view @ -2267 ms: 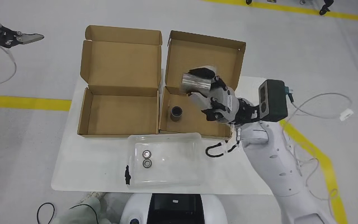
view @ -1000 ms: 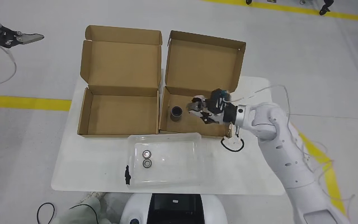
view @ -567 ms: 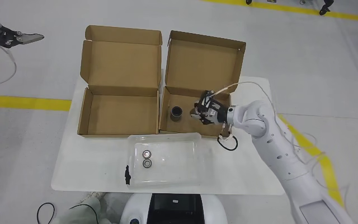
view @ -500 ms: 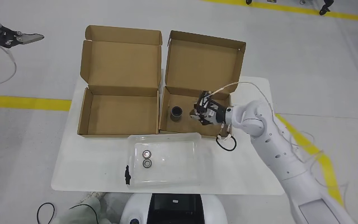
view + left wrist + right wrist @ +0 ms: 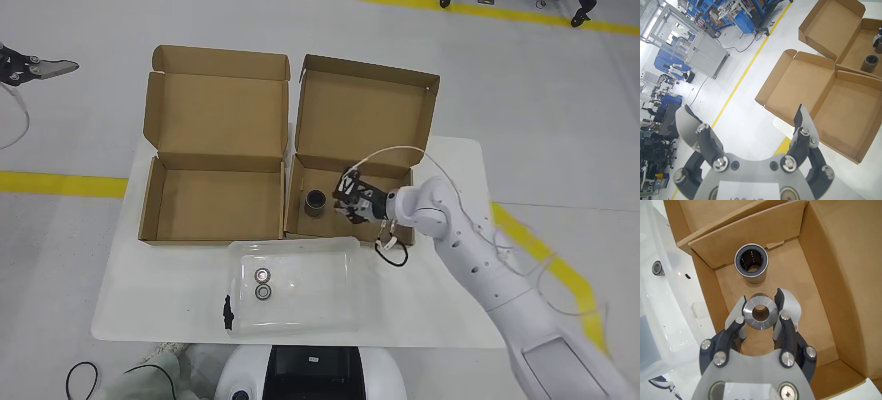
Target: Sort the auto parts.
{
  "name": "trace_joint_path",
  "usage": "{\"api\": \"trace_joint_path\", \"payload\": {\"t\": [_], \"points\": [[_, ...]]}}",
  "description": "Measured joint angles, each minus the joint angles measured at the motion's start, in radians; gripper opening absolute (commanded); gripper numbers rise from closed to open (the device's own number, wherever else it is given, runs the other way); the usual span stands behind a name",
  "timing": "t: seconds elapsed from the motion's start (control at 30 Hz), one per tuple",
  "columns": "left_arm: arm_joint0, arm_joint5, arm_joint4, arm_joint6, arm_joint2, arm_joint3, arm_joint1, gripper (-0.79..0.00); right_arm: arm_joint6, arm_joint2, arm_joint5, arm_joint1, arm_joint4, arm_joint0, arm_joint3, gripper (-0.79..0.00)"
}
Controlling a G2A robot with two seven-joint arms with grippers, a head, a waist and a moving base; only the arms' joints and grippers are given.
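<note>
My right gripper [image 5: 761, 299] grips a steel bushing [image 5: 770, 313] inside the right box [image 5: 829, 275], dark sleeve [image 5: 751, 275] already there; two bearings [image 5: 262, 273] left in bin [image 5: 300, 243]

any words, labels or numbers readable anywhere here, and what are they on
None reads whole.
Left-wrist white sticker, behind the left tool: print cut off by the picture's edge.
Right-wrist white sticker, behind the right tool: likewise cut off.
Brown cardboard boxes, silver metal bushing: no print visible.
Blue cabinet in the room behind: marks too small.
</note>
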Motion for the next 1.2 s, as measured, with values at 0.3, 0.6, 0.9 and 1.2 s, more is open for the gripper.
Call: {"api": "trace_joint_path", "payload": {"t": [0.3,0.6,0.9,1.2], "points": [[0.0,0.0,0.0,0.0,0.0,0.0,0.0,0.0,-0.03,-0.047,0.05,-0.02,-0.07,0.032,0.045,-0.785],[0.0,0.0,0.0,0.0,0.0,0.0,0.0,0.0,-0.048,-0.073,0.061,-0.035,-0.089,0.052,0.092,-0.785],[0.0,0.0,0.0,0.0,0.0,0.0,0.0,0.0,-0.068,-0.099,0.086,-0.053,-0.11,0.071,0.131,-0.502],[0.0,0.0,0.0,0.0,0.0,0.0,0.0,0.0,-0.067,-0.105,0.091,-0.063,-0.114,0.079,0.146,-0.431]]}}
